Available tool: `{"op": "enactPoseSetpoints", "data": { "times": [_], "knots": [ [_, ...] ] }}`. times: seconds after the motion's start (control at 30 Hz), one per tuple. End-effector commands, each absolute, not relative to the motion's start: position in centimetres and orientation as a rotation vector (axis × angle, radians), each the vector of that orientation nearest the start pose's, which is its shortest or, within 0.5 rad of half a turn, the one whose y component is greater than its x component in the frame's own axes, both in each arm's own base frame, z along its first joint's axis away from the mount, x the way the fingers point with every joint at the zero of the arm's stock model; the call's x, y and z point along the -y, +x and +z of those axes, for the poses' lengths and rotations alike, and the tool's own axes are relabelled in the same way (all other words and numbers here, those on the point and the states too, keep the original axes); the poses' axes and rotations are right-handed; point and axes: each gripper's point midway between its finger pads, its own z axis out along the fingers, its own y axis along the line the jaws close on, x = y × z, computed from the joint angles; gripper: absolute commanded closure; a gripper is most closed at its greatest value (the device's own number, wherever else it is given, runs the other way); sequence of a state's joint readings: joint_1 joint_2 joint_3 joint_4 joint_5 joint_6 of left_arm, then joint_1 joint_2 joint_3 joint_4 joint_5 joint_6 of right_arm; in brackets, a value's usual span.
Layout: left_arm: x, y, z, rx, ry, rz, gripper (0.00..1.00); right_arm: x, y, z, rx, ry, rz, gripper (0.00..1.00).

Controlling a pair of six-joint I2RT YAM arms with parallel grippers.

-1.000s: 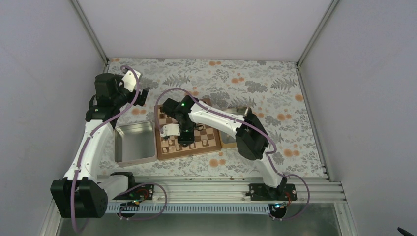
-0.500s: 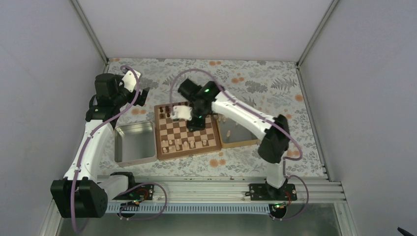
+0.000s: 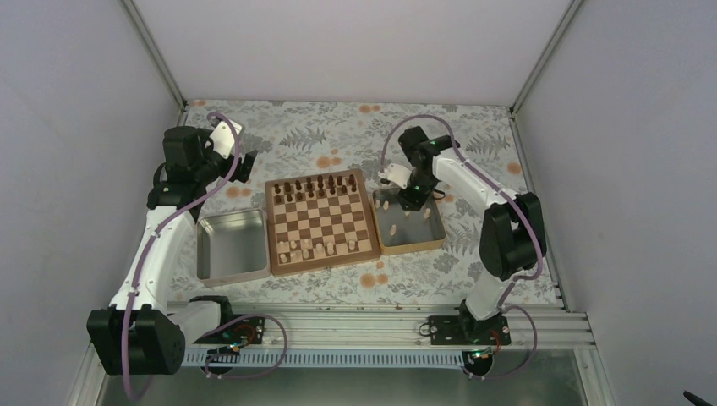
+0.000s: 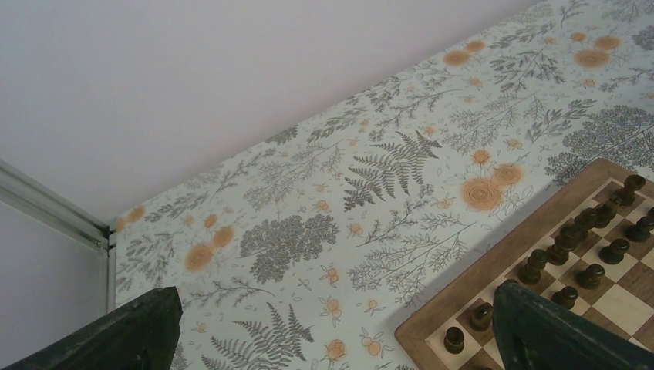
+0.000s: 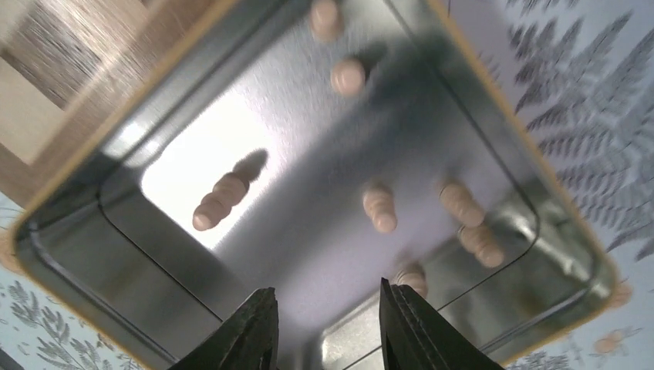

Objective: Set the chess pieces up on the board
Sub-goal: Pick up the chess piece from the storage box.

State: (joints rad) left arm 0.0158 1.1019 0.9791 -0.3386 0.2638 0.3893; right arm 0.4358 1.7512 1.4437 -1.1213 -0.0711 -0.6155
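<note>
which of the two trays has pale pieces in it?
The wooden-rimmed tray right of the board, below the right gripper: several pale pieces lie loose in it. The shiny metal tray left of the board shows none.

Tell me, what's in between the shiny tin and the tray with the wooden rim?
The board lies between the shiny tin and the wooden-rimmed tray, close against both. The top view shows it.
</note>
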Motion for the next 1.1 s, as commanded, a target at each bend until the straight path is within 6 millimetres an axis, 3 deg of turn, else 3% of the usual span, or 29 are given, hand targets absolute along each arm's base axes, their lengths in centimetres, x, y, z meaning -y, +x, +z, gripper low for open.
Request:
{"op": "enactPoseSetpoints", "data": {
  "times": [0.0,0.3,1.07],
  "knots": [
    [4.0,36.4,27.7,-1.925,0.544,-0.014,0.0,-14.7,32.4,10.3,-2.587,-1.421,0.063,0.64],
    [4.0,36.3,28.0,-1.918,0.542,-0.012,0.0,-13.2,32.6,7.8,-2.638,-1.374,0.049,0.65],
    [3.9,36.5,27.5,-1.927,0.546,-0.01,0.0,-14.1,33.5,4.6,-2.67,-1.389,0.103,0.66]
  ]
}}
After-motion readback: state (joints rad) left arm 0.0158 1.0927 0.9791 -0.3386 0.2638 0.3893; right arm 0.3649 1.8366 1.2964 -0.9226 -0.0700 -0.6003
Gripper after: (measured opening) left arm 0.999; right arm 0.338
